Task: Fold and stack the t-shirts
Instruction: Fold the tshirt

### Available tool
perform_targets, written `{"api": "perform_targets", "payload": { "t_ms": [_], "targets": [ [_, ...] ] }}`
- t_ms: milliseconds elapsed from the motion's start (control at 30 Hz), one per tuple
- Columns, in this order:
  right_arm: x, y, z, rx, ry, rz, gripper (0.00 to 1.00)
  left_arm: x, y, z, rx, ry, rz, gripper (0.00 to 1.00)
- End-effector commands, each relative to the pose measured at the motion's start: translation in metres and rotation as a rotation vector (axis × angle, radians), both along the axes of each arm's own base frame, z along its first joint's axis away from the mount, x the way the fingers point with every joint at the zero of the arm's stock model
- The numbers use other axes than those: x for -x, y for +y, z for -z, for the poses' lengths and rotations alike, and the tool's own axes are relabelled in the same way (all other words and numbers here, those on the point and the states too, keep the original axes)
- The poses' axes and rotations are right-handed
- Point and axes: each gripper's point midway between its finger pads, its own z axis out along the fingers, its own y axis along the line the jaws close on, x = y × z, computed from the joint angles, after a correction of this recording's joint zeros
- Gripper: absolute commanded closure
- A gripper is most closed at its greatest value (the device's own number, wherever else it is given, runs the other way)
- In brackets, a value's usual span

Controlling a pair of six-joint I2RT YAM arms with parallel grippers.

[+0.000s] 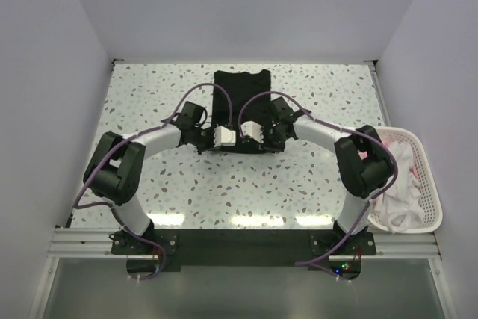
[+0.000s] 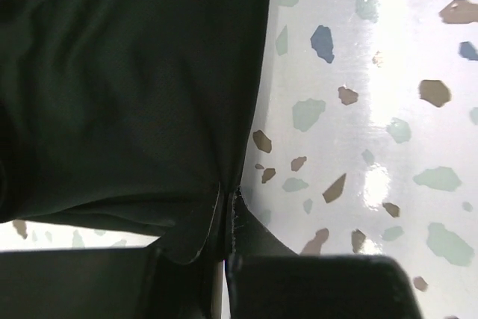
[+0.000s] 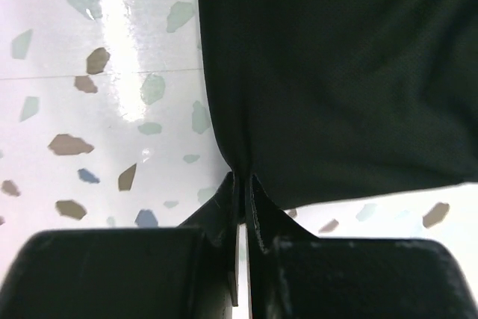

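Close to the arms on the right, a white basket (image 1: pixel 427 156) holds white and pink t-shirts (image 1: pixel 399 196). They are bunched up, so I cannot count them. Farther out, the left pincer (image 2: pixel 226 201) and the right pincer (image 3: pixel 240 184) are each squeezed tight on a near corner of the black t-shirt (image 1: pixel 240 95), which lies on the table (image 1: pixel 149 87). I think a fold is starting. Next, both corners should lift together toward the far edge. From above, I can see the shirt's near edge.

Pale grey walls (image 1: pixel 246 5) are closing in a white, speckled table (image 1: pixel 149 95) on three sides. Overhead light is bouncing off the glossy surface in bright patches (image 2: pixel 388 72). A white basket (image 1: pixel 429 181) is sitting just beside the table's right edge, toward the front.
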Motion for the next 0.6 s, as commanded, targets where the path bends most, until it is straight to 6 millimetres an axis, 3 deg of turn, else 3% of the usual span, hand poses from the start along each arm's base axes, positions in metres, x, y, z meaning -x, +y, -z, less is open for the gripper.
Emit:
{"api": "perform_targets", "payload": {
  "t_ms": [0, 133, 233, 300, 333, 400, 433, 500, 533, 567],
  "targets": [
    [-0.007, 0.009, -0.062, -0.081, -0.061, 0.032, 1.0, -0.01, -0.009, -0.053, 0.068, -0.075, 0.008, 1.0],
    [-0.017, 0.011, -0.091, -0.108, -0.094, 0.058, 1.0, -0.019, -0.005, -0.079, 0.086, -0.105, -0.007, 1.0],
    [-0.012, 0.006, -0.097, -0.096, -0.084, 0.061, 1.0, -0.006, -0.003, -0.084, 0.086, -0.088, 0.015, 1.0],
    [-0.001, 0.003, -0.097, -0.089, -0.059, 0.057, 1.0, 0.012, 0.0, -0.076, 0.075, -0.041, 0.024, 1.0],
    [0.009, 0.0, -0.09, -0.074, -0.038, 0.046, 1.0, 0.02, 0.0, -0.082, 0.084, -0.044, 0.032, 1.0],
    [0.031, -0.003, -0.091, -0.06, -0.024, 0.019, 1.0, 0.048, 0.005, -0.068, 0.064, 0.019, 0.061, 1.0],
    [0.049, -0.01, -0.08, -0.039, 0.017, 0.01, 1.0, 0.059, 0.006, -0.074, 0.073, 0.017, 0.076, 1.0],
    [0.084, -0.011, -0.086, -0.033, 0.045, -0.041, 1.0, 0.094, 0.009, -0.067, 0.076, 0.099, 0.104, 1.0],
    [0.108, -0.012, -0.081, -0.022, 0.08, -0.069, 1.0, 0.106, 0.01, -0.077, 0.096, 0.094, 0.11, 1.0],
    [0.126, -0.016, -0.091, -0.034, 0.083, -0.081, 1.0, 0.126, 0.012, -0.076, 0.091, 0.146, 0.129, 1.0]
  ]
}}
